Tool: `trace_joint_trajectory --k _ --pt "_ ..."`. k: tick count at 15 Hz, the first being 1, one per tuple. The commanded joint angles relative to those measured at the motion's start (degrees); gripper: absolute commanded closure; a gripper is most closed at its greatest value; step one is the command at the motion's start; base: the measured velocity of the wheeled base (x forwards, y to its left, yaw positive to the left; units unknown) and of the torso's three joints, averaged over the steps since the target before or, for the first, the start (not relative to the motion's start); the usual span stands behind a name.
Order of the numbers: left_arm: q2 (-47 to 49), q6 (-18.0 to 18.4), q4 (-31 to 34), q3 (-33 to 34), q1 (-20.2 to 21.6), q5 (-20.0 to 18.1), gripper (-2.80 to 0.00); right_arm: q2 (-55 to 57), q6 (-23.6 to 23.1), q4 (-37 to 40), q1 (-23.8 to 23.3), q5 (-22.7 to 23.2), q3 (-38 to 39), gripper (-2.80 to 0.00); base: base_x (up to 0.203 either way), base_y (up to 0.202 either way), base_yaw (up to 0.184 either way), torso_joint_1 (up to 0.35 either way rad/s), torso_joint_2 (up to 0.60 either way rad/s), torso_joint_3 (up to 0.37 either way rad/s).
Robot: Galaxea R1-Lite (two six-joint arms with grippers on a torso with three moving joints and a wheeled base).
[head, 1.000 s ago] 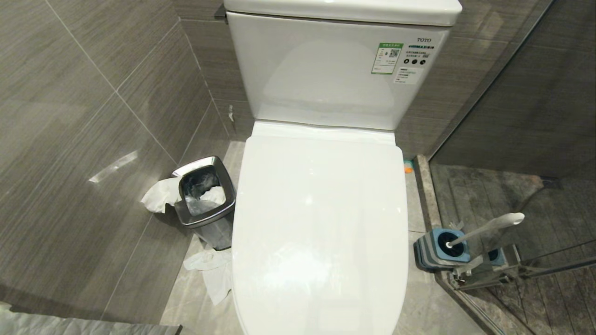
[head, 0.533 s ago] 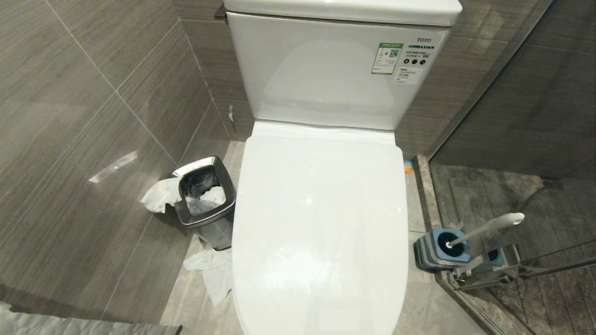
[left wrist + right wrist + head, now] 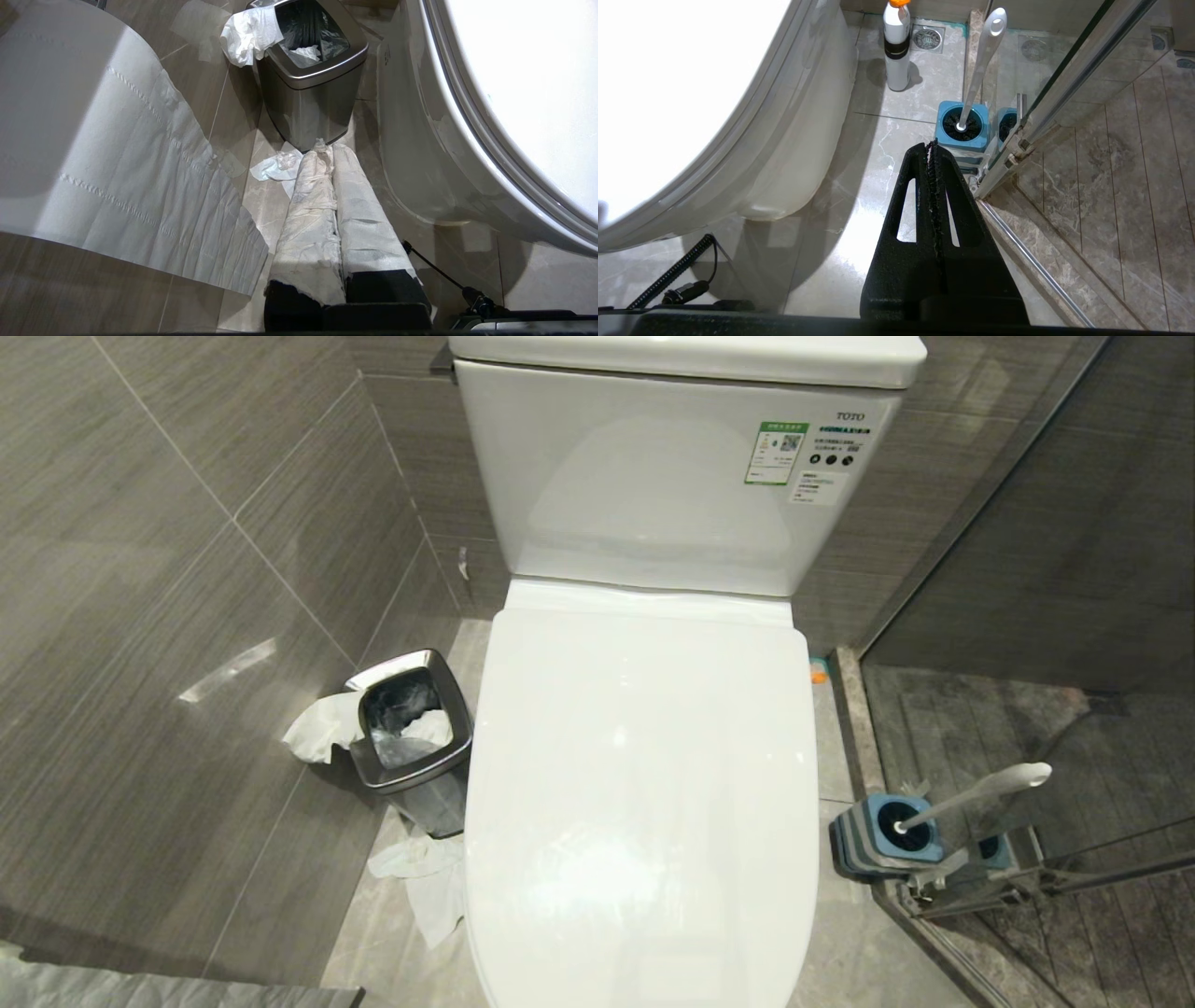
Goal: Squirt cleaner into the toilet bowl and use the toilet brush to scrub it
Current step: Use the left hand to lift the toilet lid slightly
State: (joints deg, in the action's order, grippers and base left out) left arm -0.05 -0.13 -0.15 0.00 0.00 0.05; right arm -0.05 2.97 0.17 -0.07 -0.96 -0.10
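The left tool (image 3: 327, 149) has white paper-wrapped fingers; the right tool (image 3: 933, 143) is black, slotted, rough-textured.

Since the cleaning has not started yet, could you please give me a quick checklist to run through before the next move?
1. Toilet lid raised so the bowl is reachable: not ok, it is down.
2. Toilet brush in its blue holder: ok.
3. Bottle upright on the floor beside the toilet: ok.
4. Left gripper free: ok, fingers shut, empty, though wrapped in paper.
5. Right gripper free: ok, shut, empty.
6. Cleaner in the bowl: cannot tell, lid hides it.
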Motion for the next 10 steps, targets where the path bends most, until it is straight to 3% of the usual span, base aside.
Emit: trace_joint_trajectory --k 1,10 --pt "0.0 0.0 0.0 0.1 0.0 0.0 0.0 0.0 0.0 0.0 0.0 0.0 0.0 0.0 0.0 0.0 0.0 0.0 0.0 0.0" --pt "0.0 0.0 0.0 0.1 0.0 0.0 0.0 0.0 0.0 0.0 0.0 0.0 0.0 0.0 0.0 0.0 0.0 0.0 0.0 0.0"
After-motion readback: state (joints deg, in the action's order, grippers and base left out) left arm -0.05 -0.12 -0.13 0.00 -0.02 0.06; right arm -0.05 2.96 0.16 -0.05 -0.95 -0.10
